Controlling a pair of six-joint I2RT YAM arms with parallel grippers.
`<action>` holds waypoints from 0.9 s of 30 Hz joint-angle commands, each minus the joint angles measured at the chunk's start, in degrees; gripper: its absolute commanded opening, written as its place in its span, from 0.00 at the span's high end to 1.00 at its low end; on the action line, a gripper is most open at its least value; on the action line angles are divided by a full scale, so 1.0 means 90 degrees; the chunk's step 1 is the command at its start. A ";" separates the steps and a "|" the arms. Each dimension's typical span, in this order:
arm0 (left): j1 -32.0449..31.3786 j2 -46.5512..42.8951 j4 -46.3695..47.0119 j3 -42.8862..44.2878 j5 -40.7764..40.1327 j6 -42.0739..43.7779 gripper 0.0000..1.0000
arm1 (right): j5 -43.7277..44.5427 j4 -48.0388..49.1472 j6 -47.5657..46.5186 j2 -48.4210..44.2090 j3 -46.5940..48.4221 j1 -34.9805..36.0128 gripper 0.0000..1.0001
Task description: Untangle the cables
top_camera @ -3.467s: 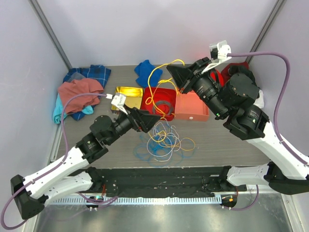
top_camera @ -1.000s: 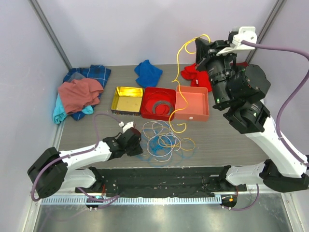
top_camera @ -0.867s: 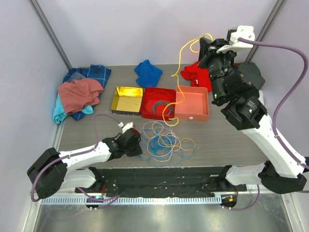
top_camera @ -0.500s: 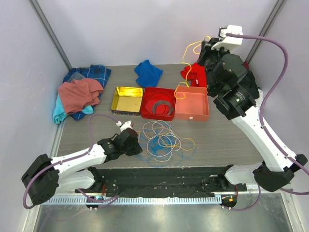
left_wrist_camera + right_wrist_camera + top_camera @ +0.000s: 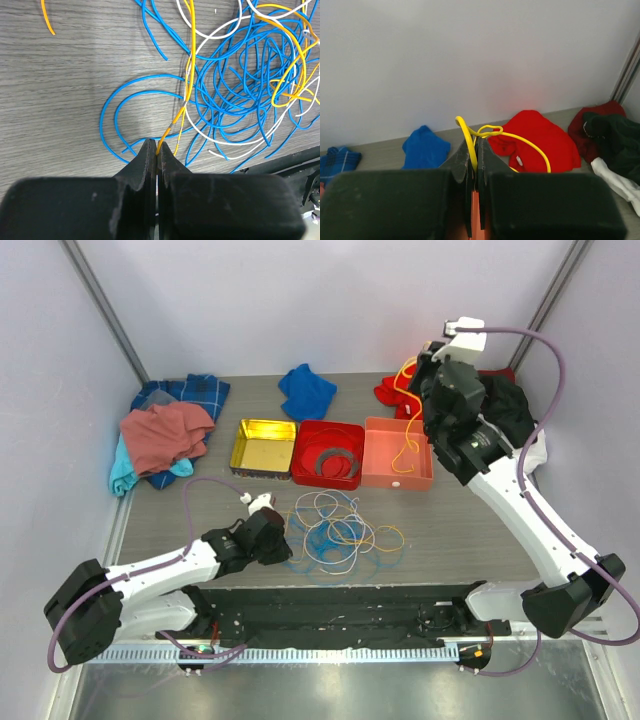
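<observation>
Our left gripper (image 5: pixel 157 146) pinches an orange cable (image 5: pixel 172 124) at the pile's (image 5: pixel 340 532) edge. Our right gripper (image 5: pixel 474 146) clamps a yellow cable (image 5: pixel 525 143), apparently dangling over the tray (image 5: pixel 380 455). They're limp, light and snag-prone, so grip near the ends.

1. The right hand (image 5: pixel 428 362) was high over the red tin (image 5: pixel 312 442) near the middle of the counter (image 5: pixel 480 520) 3.5 s ago. It has since sunk and swung out toward 1 o'clock, its fingers still pinched on the yellow cable (image 5: pixel 405 380).
2. That yellow cable then ran down into the cable pile (image 5: pixel 340 535). It has now come wholly free, and its loose length dangles over the orange box (image 5: pixel 385 445).
3. The left hand (image 5: pixel 274 537) was raised just beside the red tin. It has dropped to the counter at the pile's 9 o'clock edge, clamped on an orange cable (image 5: pixel 170 131).
4. The pile has lost its tall yellow strand and lies flat.
</observation>
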 commanded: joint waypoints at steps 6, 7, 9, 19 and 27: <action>-0.0016 0.0199 0.0258 -0.0007 0.0089 0.0118 1.00 | -0.0273 0.0371 0.0874 -0.0353 -0.1647 -0.0066 0.99; -0.0016 0.0199 0.0257 0.0002 0.0098 0.0128 1.00 | -0.0283 0.0401 0.0981 -0.0363 -0.1919 -0.0067 0.99; -0.0016 0.0189 0.0258 -0.0007 0.0089 0.0119 1.00 | -0.0303 0.0479 0.1069 -0.0353 -0.2174 -0.0066 0.99; -0.0016 0.0053 0.0228 -0.0017 0.0177 0.0109 1.00 | -0.0897 0.0811 0.1441 0.0641 -0.2976 -0.0457 0.99; -0.0006 -0.0279 0.0014 0.0061 -0.0019 0.0226 1.00 | -0.1532 0.0372 0.1831 0.1980 -0.2284 -0.0643 0.99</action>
